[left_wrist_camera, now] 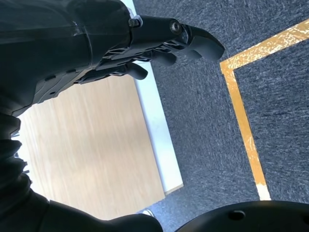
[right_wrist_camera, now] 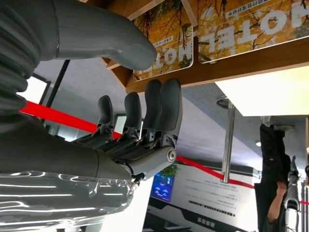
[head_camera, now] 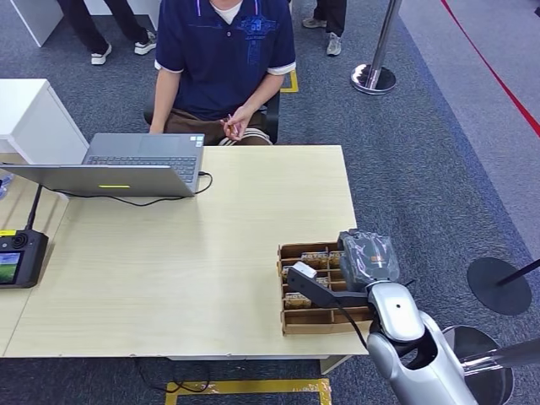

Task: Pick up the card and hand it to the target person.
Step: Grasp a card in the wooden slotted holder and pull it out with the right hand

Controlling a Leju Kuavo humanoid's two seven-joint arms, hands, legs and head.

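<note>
From the head view, a light wooden table (head_camera: 191,261) carries a shallow cardboard box (head_camera: 312,322) near its front right corner, split by dividers into small compartments that hold rows of cards (head_camera: 315,257) standing on edge. The right hand (head_camera: 368,257) hangs over the box's right side, its grey back covered in clear plastic, so whether it grips a card cannot be told from here. A person (head_camera: 223,59) in a dark blue shirt sits at the far side of the table behind an open laptop (head_camera: 137,164), and a small screen device (head_camera: 19,257) lies at the left edge. In the left wrist view, the left hand (left_wrist_camera: 160,46) is loose and holds nothing, its dark fingers apart above the table edge and grey carpet with yellow tape (left_wrist_camera: 244,121). In the right wrist view, the right hand (right_wrist_camera: 146,125) shows its fingers bent side by side just beside the box's wooden wall — cards (right_wrist_camera: 164,43) printed with yellow trees sit in two adjoining compartments — and nothing lies between thumb and fingers.
</note>
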